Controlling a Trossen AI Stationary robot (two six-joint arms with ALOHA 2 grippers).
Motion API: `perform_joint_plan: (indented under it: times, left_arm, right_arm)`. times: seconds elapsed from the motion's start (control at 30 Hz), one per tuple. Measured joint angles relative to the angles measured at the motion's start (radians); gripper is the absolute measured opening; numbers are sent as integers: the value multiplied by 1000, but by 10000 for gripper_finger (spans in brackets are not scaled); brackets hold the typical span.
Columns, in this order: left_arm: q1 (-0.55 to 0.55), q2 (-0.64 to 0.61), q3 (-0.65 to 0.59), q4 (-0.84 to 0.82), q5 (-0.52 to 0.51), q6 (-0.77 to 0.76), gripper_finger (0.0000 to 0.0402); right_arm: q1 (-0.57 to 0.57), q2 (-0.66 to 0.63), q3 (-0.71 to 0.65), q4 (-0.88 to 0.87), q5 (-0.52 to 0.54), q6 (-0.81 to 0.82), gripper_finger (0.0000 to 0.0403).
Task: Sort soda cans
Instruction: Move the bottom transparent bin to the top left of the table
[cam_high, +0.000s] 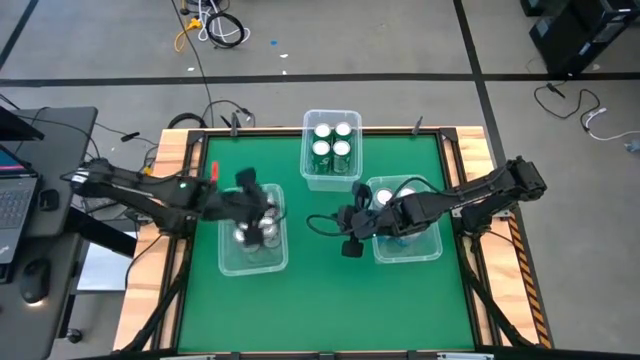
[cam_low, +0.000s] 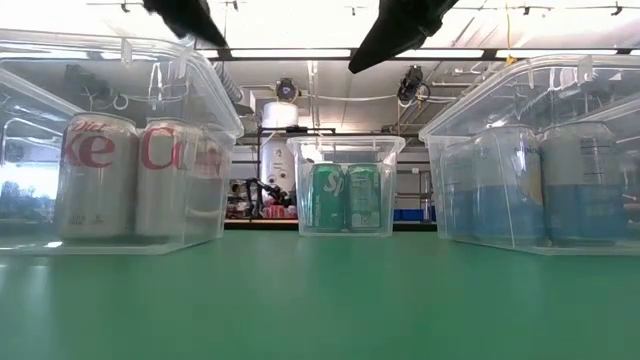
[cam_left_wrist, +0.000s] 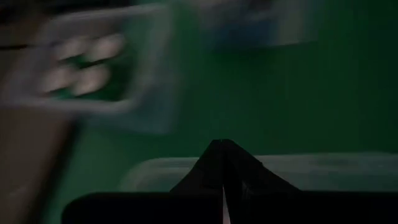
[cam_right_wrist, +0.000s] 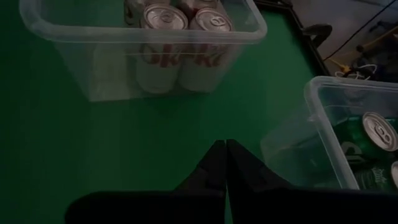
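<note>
Three clear bins stand on the green mat. The far middle bin (cam_high: 331, 150) holds green soda cans (cam_low: 345, 195). The left bin (cam_high: 228, 262) holds silver-white cans (cam_right_wrist: 174, 37). The right bin (cam_high: 432, 250) holds blue cans (cam_low: 540, 185). All cans stand upright on their bin floors. My left gripper (cam_left_wrist: 222, 146) is shut and empty, raised over the left bin (cam_high: 262, 210). My right gripper (cam_right_wrist: 225, 146) is shut and empty, above the bare mat between the left and right bins (cam_high: 345, 220).
Bare green mat (cam_high: 330, 300) lies between the bins and toward the near edge. Wooden rails (cam_high: 175, 150) frame the table. A laptop (cam_high: 15, 190) and a mouse (cam_high: 35, 280) sit on a side desk to the left. Cables lie on the floor beyond the far edge.
</note>
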Motion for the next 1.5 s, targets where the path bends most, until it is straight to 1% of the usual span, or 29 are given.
perform_joint_plan:
  times: [0.07,0.17,0.3,0.4,0.5,0.57,0.7,0.83,1.0,1.2,1.33,1.5]
  left_arm:
    - [-74,-2,42,-21,107,-33,0]
    - [-213,10,73,-42,193,-93,0]
    - [-404,47,90,-38,224,-220,0]
    - [-525,102,90,-39,236,-351,0]
    - [-610,171,90,-40,239,-452,0]
    - [-642,218,90,-53,223,-500,0]
    - [-665,286,90,-182,94,-570,0]
    - [-665,306,88,-340,-42,-631,0]
    - [-660,273,48,-360,-99,-672,0]
    - [-635,259,-23,-370,-232,-713,0]
    - [-590,259,-80,-367,-285,-712,0]
    - [-509,259,-139,-369,-348,-710,0]
  right_arm:
    - [5,0,0,-2,0,0,0]
    - [12,-1,0,-2,0,5,0]
    - [13,-2,0,-2,0,23,0]
    - [14,-2,0,-4,-1,33,0]
    - [17,-2,0,-5,-1,38,0]
    - [18,-2,0,-7,-1,41,0]
    - [18,-2,0,-7,-2,48,0]
    - [18,-2,0,-16,-2,52,0]
    - [18,-2,0,-37,-5,67,0]
    - [18,-2,0,-43,-5,67,0]
    - [21,-2,0,-56,-5,69,0]
    - [24,-2,0,-68,-5,71,0]
